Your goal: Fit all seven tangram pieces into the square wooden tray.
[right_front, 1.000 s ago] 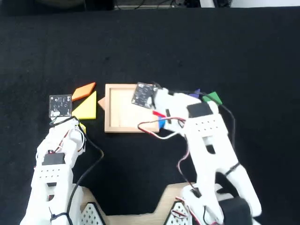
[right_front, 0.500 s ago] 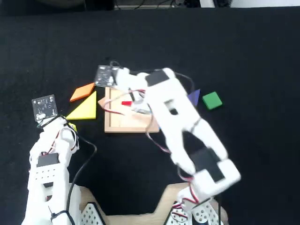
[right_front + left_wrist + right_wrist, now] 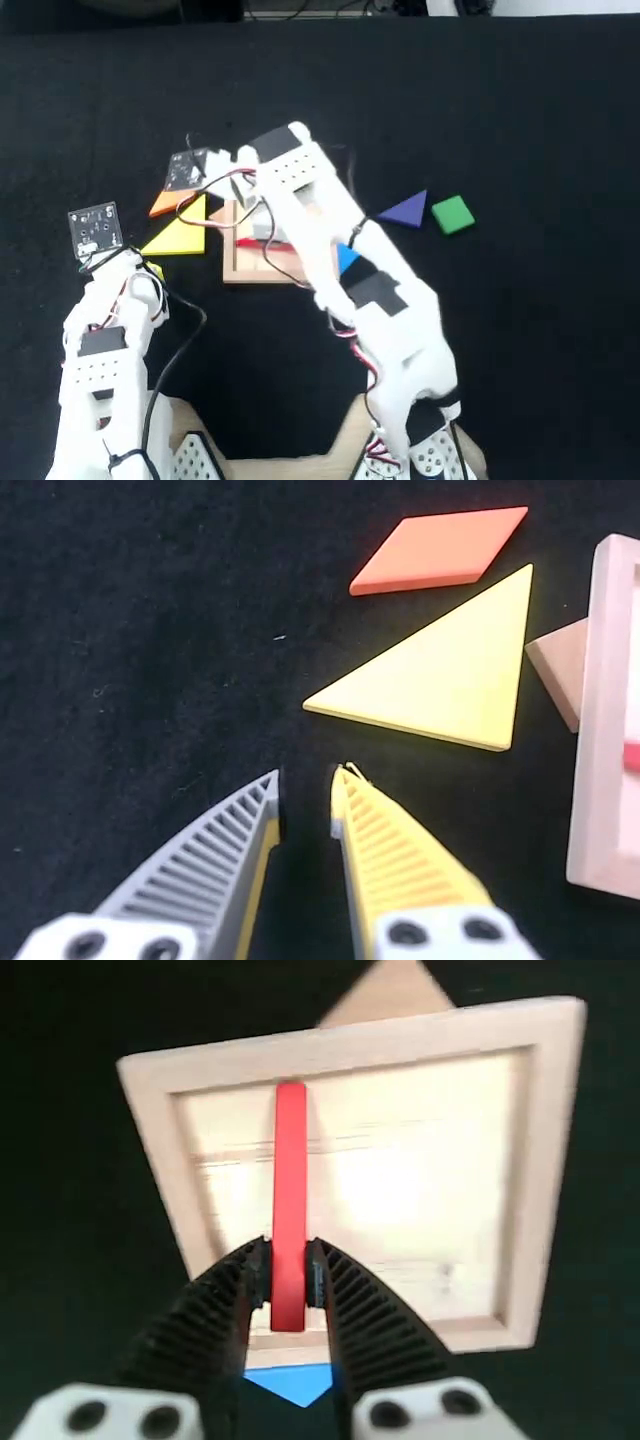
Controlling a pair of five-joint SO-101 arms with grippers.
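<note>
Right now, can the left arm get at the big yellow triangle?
Probably yes: the left claw sits just short of the yellow triangle, with only bare cloth between; the right arm is over the tray.

The right arm (image 3: 310, 215) stretches forward and to the left, its gripper (image 3: 288, 1257) pointing down with jaws clamped on a red piece (image 3: 289, 1160). The left arm (image 3: 105, 345) sits drawn back, its gripper (image 3: 308, 780) angled downward, jaws narrowly apart.

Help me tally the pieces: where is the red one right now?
In the right wrist view, the red piece is clamped edge-on in the right gripper over the wooden tray, near a blue piece outside its rim.
</note>
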